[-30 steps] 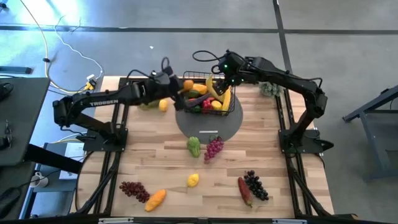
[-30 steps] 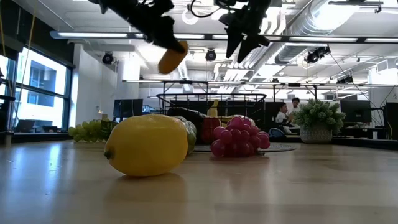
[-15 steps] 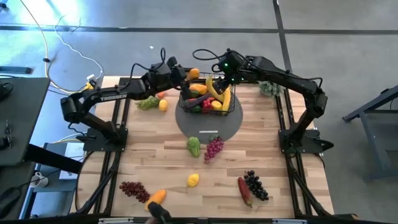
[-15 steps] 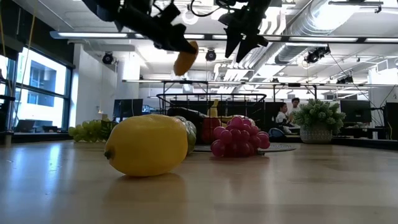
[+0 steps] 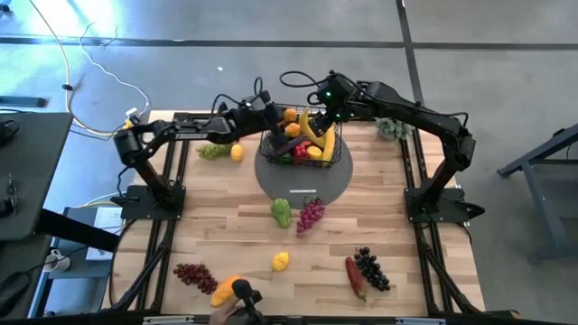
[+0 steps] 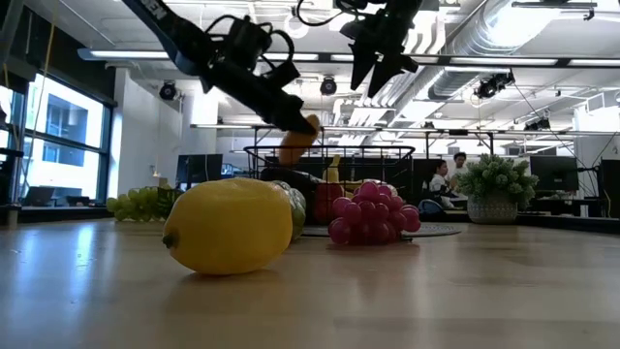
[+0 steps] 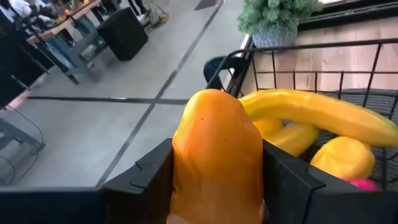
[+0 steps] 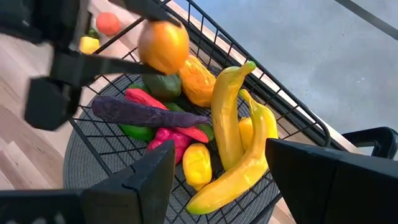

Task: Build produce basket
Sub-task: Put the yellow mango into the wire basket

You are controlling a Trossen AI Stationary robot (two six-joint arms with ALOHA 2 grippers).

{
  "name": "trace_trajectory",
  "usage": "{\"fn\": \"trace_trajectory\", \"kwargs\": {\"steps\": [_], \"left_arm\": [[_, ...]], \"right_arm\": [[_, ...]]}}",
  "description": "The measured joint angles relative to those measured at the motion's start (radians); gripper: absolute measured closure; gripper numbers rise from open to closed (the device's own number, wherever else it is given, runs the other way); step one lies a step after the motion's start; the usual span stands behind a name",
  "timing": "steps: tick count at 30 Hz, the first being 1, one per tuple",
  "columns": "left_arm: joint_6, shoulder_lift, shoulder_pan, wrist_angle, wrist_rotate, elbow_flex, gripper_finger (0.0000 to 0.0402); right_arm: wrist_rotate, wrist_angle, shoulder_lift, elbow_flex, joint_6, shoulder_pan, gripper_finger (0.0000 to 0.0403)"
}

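Observation:
The black wire basket (image 5: 340, 153) stands on a grey round disc (image 5: 302, 185) at the table's far middle. It holds produce: bananas (image 8: 230, 124), an eggplant (image 8: 146, 114), a red pepper and green pieces. My left gripper (image 5: 284, 117) reaches in from the left and is shut on an orange fruit (image 5: 290, 116) over the basket's far left corner. In the low view the fruit (image 6: 295, 145) hangs just above the basket's rim. My right gripper (image 8: 221, 152) hovers open over the basket's far right part with nothing between its fingers. My left gripper pinches the orange fruit by its two opposite sides (image 7: 185, 155) between its two fingers. The fingers come from the table's left, slanting a little downward. The fruit stands out past the fingertips, lifted clear above the basket and its produce.
Loose on the table lie green grapes (image 5: 214, 151), a small orange piece (image 5: 237, 153), a green fruit (image 5: 282, 212), red grapes (image 5: 311, 214), a lemon (image 5: 281, 261), dark red grapes (image 5: 194, 275), a red pepper (image 5: 355, 275) and dark grapes (image 5: 372, 268). A potted plant (image 5: 390, 128) stands far right. Part of a person (image 5: 242, 296) shows at the near edge.
My left gripper has carried the orange fruit toward the table's right and down, from left of the basket to just over its far left corner, still holding it. At the near edge a person has come in beside the orange piece there.

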Motion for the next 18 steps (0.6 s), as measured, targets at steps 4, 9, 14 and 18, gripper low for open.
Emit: {"fn": "trace_trajectory", "kwargs": {"steps": [4,9,14,18], "left_arm": [[0.006,0.044,0.000,0.015,-0.004,0.000,0.0218],[0.058,0.056,0.000,0.018,-0.007,0.000,0.0212],[0.073,0.056,-0.009,0.027,-0.019,0.000,0.0177],[0.081,0.056,-0.019,0.027,-0.102,0.000,0.0141]], "right_arm": [[0.000,0.000,0.000,0.000,0.001,0.000,0.0172],[-0.001,-0.010,0.000,0.000,0.024,0.000,0.0172],[-0.001,-0.035,0.000,0.000,0.045,0.000,0.0172],[-0.003,-0.057,0.000,0.000,0.050,0.000,0.0172]]}}
